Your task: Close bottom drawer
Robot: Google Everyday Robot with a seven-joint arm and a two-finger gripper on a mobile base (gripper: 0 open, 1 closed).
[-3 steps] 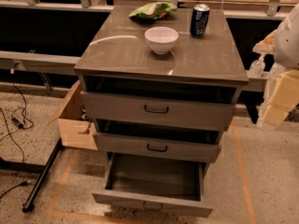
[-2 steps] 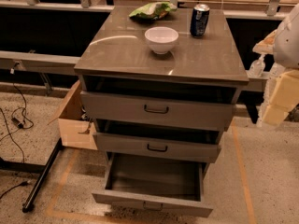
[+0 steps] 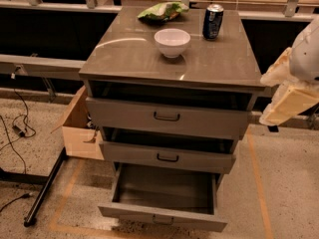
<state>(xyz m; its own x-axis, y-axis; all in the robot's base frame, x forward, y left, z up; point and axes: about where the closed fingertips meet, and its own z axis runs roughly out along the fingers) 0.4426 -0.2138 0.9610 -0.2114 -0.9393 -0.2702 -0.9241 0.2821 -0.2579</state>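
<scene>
The grey cabinet (image 3: 124,54) has three drawers. The bottom drawer (image 3: 162,216) is pulled far out over the floor, and its grey box is open and empty, with a small pull handle at the middle of its low front panel. The middle drawer (image 3: 167,157) and the top drawer (image 3: 167,116), both with black handles, stand slightly out. My gripper (image 3: 287,101) shows as a cream and white shape at the right edge, level with the top drawer. It is to the right of the cabinet and well above the bottom drawer, touching nothing.
On the cabinet top stand a white bowl (image 3: 172,42), a dark soda can (image 3: 213,21) and a green bag (image 3: 163,11). A cardboard box (image 3: 79,131) sits on the floor left of the cabinet, beside a black bar (image 3: 46,188) and cables (image 3: 15,128). Long benches run behind.
</scene>
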